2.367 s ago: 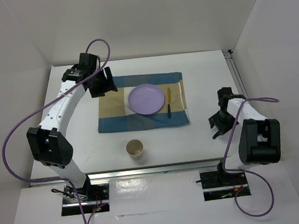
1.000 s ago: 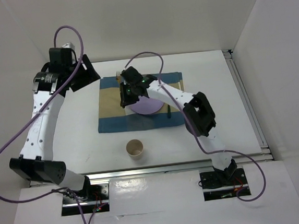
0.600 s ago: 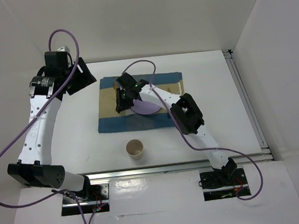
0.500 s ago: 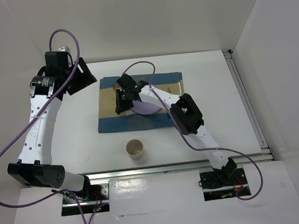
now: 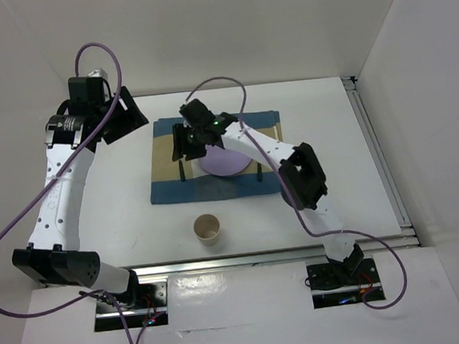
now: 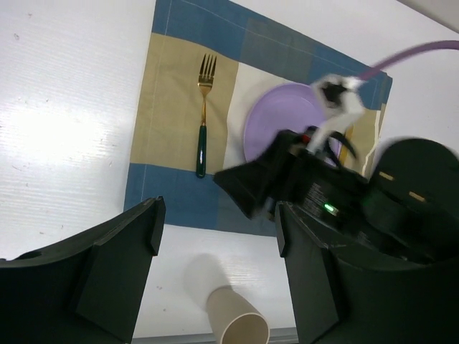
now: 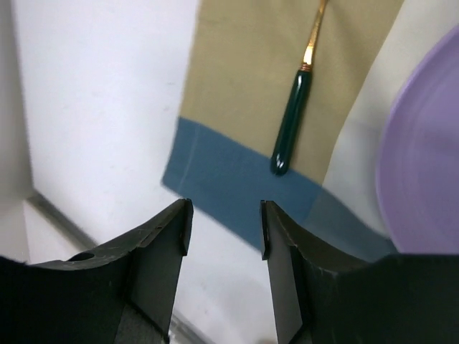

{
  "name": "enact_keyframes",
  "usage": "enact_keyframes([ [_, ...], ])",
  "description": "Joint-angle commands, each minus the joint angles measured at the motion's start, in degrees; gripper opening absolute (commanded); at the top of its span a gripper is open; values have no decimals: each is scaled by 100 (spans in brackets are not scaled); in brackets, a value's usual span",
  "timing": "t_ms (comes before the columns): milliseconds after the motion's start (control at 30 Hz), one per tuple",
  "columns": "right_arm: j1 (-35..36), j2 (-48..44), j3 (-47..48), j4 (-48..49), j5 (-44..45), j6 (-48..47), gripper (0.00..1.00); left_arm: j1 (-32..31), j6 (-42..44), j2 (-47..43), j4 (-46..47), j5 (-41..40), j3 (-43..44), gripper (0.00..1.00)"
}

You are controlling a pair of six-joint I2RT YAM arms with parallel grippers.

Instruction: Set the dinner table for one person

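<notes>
The dinner table (image 5: 331, 139) is the white top carrying a blue-and-tan mat (image 5: 167, 195). On the mat a lilac plate (image 5: 229, 162) sits in the middle. A green-handled gold fork (image 6: 204, 118) lies flat to its left, seen too in the right wrist view as the fork (image 7: 290, 129). My right gripper (image 5: 184, 150) hovers over the fork's handle end, open and empty (image 7: 226, 215). Only the dark tip of the knife (image 5: 259, 174) shows past my right arm. My left gripper (image 5: 125, 119) hangs high at the back left, open with nothing in it (image 6: 217, 215).
A tan paper cup (image 5: 207, 229) stands upright on the table in front of the mat, also in the left wrist view (image 6: 237, 322). Aluminium rails (image 5: 376, 151) run along the right and near edges. White walls enclose the table.
My right gripper has opened and let go of the fork, which now lies on the mat left of the plate. The gripper has drawn up a little. The left arm is still.
</notes>
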Motion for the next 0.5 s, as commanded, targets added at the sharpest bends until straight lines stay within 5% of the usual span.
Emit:
enact_keyframes([
  [0,-50,-1894,-767,-256,570,-597,62,38,71,38,72,73,320,80],
  [100,-50,-2564,-1307,-309,854,-836,68,38,71,90,72,135,233,80],
  [233,81,-3455,-2775,-678,1039,-837,89,38,124,152,186,118,-40,80],
  [467,916,-4220,-4314,-801,802,-679,90,249,230,355,124,108,13,80],
])
